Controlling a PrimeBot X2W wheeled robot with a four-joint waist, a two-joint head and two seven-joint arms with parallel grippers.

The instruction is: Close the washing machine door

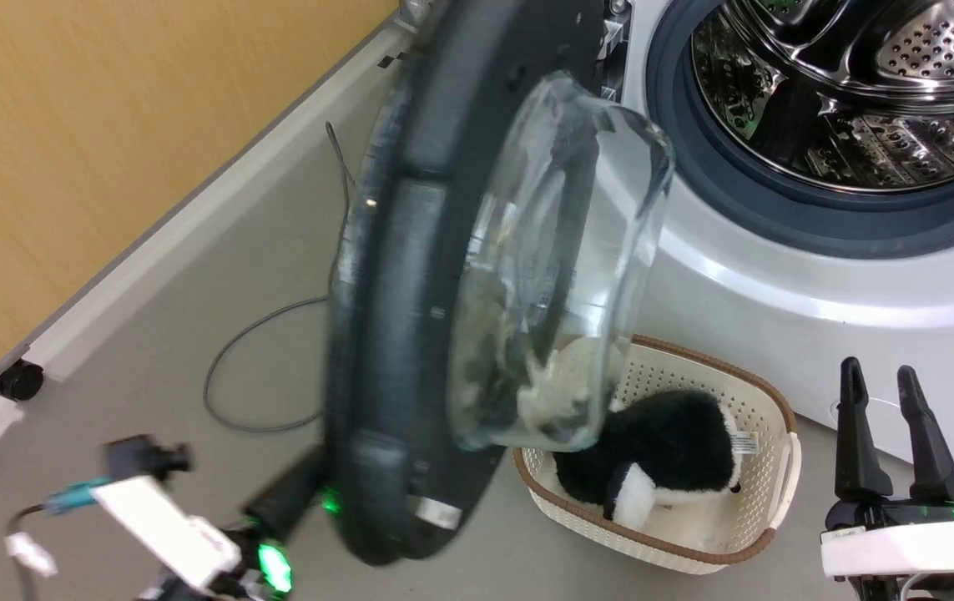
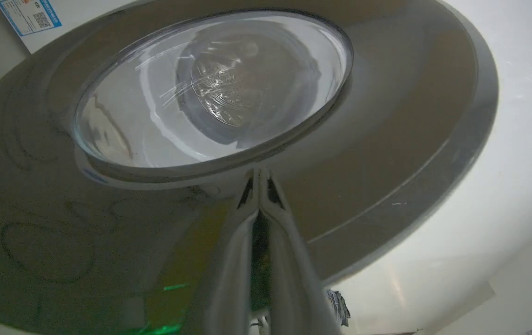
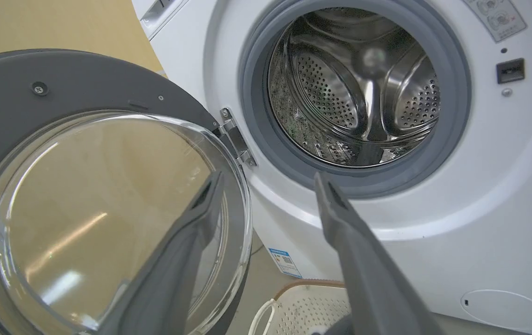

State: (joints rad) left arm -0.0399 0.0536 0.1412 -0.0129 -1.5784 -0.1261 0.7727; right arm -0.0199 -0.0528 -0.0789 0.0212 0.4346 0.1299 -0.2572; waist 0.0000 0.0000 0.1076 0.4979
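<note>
grey floor [image 1: 193, 334] runs up to a yellow wood-look wall [image 1: 109, 125] with a pale skirting board [image 1: 218, 192], and a thin grey cable [image 1: 234, 359] loops across it. a cream basket [image 1: 769, 401] holding a black and white plush toy [image 1: 660, 442] sits on the floor just before the white washing machine [image 1: 777, 317].

the washing machine door [image 1: 410, 292] stands swung wide open on its metal hinge [image 3: 235, 139], edge-on in the head view. its clear glass bowl [image 1: 560, 250] bulges toward the steel drum [image 1: 844, 83], which lies bare inside its grey gasket [image 1: 677, 150].

the left gripper [image 2: 259, 174] has its fingers pressed together on nothing, tips seemingly against the door's glossy outer rim below the glass. the right gripper [image 1: 878, 369] is spread apart and empty, off to the side near the machine's front.
</note>
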